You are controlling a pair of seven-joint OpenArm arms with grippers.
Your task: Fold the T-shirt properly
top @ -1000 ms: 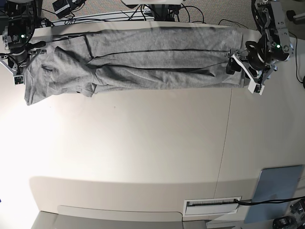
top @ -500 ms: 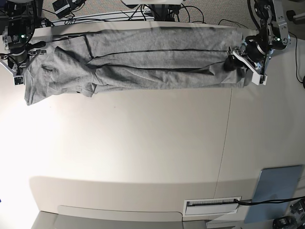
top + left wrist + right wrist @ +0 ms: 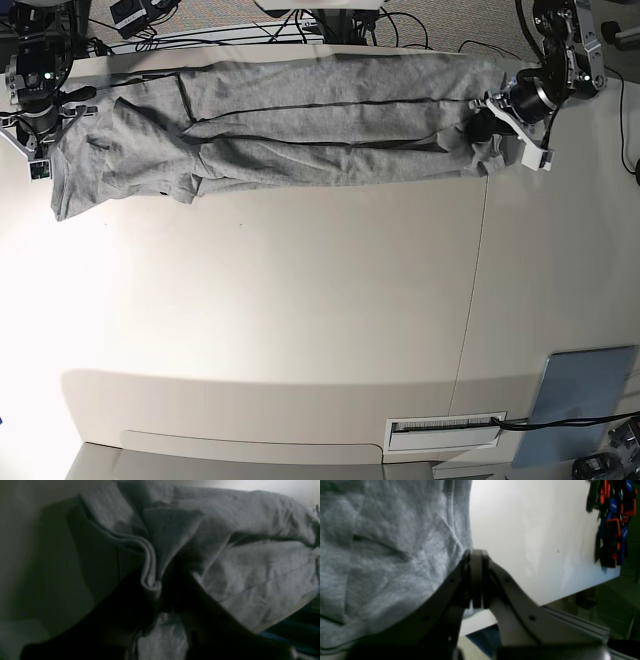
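**A:** What is on the table (image 3: 300,300)?

**B:** A heather-grey T-shirt (image 3: 300,125) lies stretched in a long band along the far edge of a pale tabletop, folded lengthwise, with dark creases running along it. One end bunches into loose folds toward the base view's left; the other end reaches nearly to the table's right side.

**A:** Where are the arms?

**B:** One at each end of the shirt. The left gripper (image 3: 487,125), on the base view's right, sits right at the shirt's end. Its wrist camera, dim and shadowed, shows a doubled hem of grey cloth pinched into a tight fold between the dark fingers (image 3: 200,620), so it is clamped on the T-shirt there.

**A:** And the other?

**B:** The right gripper (image 3: 475,580) is at the opposite end, on the base view's left. In its wrist view the black fingers meet tip to tip with no gap, right at the shirt's edge. Whether any cloth is caught between them I cannot tell.

**A:** Anything else around?

**B:** A blue-grey flat panel (image 3: 580,400) lies at the table's near right corner, well apart from the shirt, and black cables (image 3: 430,35) trail behind the far edge.
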